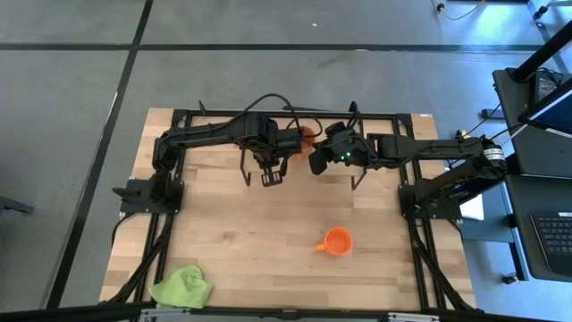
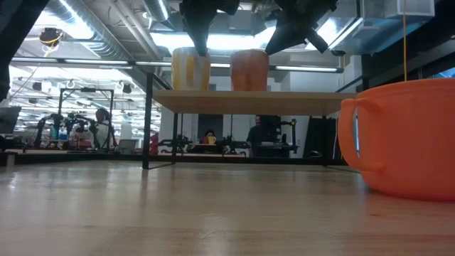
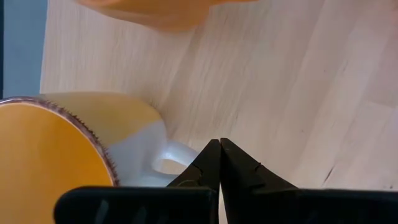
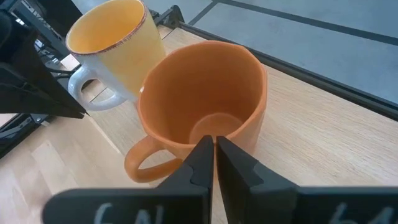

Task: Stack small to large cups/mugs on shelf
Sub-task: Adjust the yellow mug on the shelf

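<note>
Two mugs are standing upright on the shelf (image 2: 249, 102), just beside each other. One is the white mug (image 4: 112, 46) with the yellow-orange inside, and next to it is the brown mug (image 4: 205, 93), which looks more like dull orange here. In the low view the white mug (image 2: 190, 68) is showing on the left and the brown mug (image 2: 249, 70) on the right, both near the front edge of the board. The third one, the bright orange mug (image 1: 337, 241), is sitting alone on the wooden table (image 1: 250, 233), well apart from the shelf, toward the right arm's side.

The left gripper (image 3: 219, 163) is hanging just above the white mug (image 3: 56, 155), near its handle, with its fingers pressed together and holding nothing. The right gripper (image 4: 214, 158) is hovering above the brown mug's rim, near the handle; its fingers are nearly together, only a thin slit between them, and nothing is in them.

A lime-green cloth (image 1: 182, 287) is lying at the table's near left corner.
</note>
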